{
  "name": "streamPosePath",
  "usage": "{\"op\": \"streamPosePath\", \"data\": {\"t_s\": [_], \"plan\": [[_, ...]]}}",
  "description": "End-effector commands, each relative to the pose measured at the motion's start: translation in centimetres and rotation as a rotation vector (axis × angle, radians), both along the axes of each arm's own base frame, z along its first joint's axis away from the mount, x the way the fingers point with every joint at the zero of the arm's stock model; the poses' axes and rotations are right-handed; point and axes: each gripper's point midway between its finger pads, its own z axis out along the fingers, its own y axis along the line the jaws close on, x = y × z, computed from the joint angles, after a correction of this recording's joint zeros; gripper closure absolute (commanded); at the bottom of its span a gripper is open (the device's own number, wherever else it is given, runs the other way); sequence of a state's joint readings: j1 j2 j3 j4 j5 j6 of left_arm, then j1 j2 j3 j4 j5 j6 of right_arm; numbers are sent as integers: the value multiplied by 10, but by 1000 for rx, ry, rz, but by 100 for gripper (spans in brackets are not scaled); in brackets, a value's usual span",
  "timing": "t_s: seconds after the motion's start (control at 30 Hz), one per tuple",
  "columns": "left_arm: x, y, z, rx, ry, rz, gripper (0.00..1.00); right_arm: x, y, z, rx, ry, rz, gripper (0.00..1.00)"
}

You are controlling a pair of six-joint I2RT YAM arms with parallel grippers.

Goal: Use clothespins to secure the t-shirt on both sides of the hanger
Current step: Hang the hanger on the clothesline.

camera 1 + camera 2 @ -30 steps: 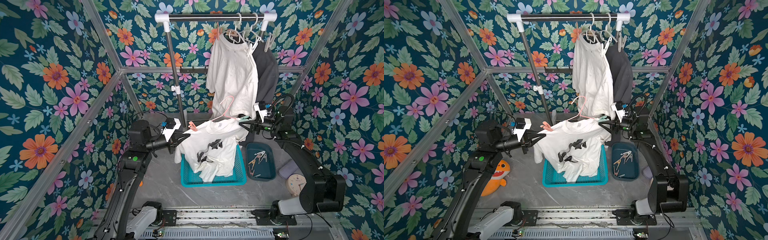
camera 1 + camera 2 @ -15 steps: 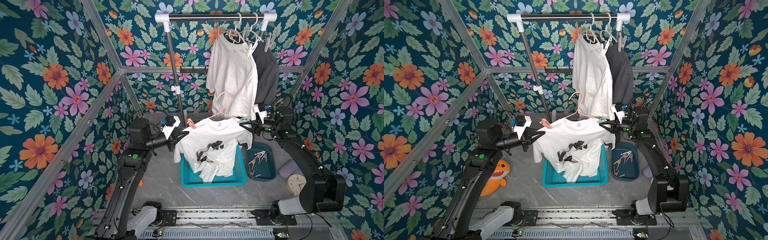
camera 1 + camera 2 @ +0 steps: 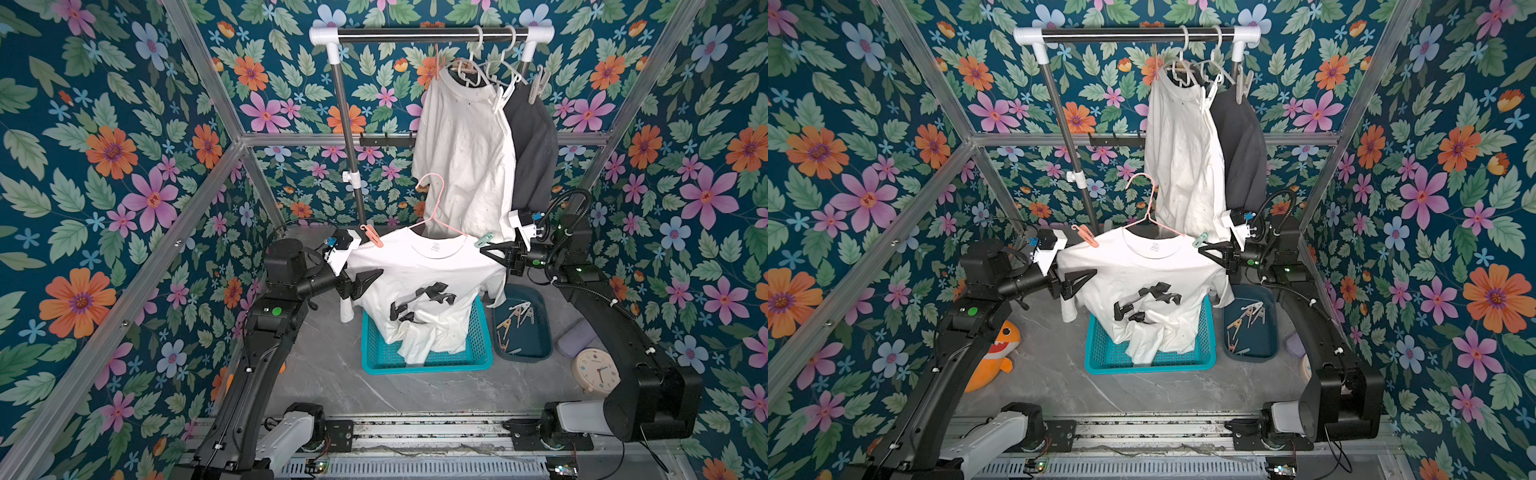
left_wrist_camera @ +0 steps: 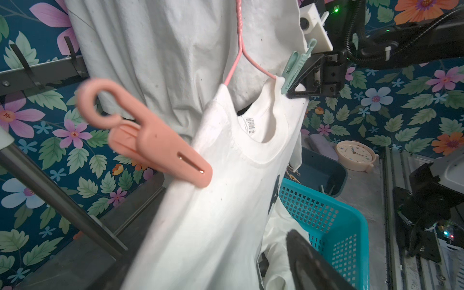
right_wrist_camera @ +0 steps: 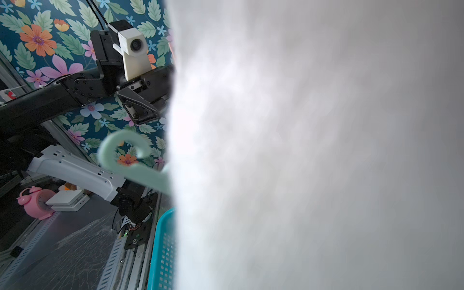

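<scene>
Left hand (image 3: 371, 272) stands open near the pink clothespin (image 3: 372, 237); right hand (image 3: 486, 251) pinches t-shirt (image 3: 424, 270) shoulder beside mint clothespin (image 3: 484, 240).

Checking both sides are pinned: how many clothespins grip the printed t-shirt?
2 on the t-shirt: pink clothespin beside the left gripper, mint clothespin at the right gripper. Fabric might hide more.

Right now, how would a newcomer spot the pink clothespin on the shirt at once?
Find the white t-shirt with the black print, on the pink hanger above the teal basket. The pink clothespin grips its shoulder on the left arm's side. The mint clothespin at the opposite shoulder is its only neighbour; this one is salmon pink with a curled tail.
</scene>
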State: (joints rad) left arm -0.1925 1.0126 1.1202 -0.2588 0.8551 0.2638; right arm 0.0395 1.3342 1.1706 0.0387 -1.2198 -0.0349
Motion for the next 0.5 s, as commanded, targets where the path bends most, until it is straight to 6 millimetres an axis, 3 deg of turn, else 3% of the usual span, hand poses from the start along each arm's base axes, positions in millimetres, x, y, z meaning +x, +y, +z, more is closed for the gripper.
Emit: {"op": "streamPosePath", "data": {"t_s": [0.0,0.17,0.47], "plan": [[5,3,6,-7,-28,34,3,10,-8,-3,-18,28,-151,100],[7,4,6,-8,-30,43,1,-3,-2,-12,-44,40,-220,100],[4,4,7,-23,-42,44,2,7,-5,-36,-42,110,-284,100]]}}
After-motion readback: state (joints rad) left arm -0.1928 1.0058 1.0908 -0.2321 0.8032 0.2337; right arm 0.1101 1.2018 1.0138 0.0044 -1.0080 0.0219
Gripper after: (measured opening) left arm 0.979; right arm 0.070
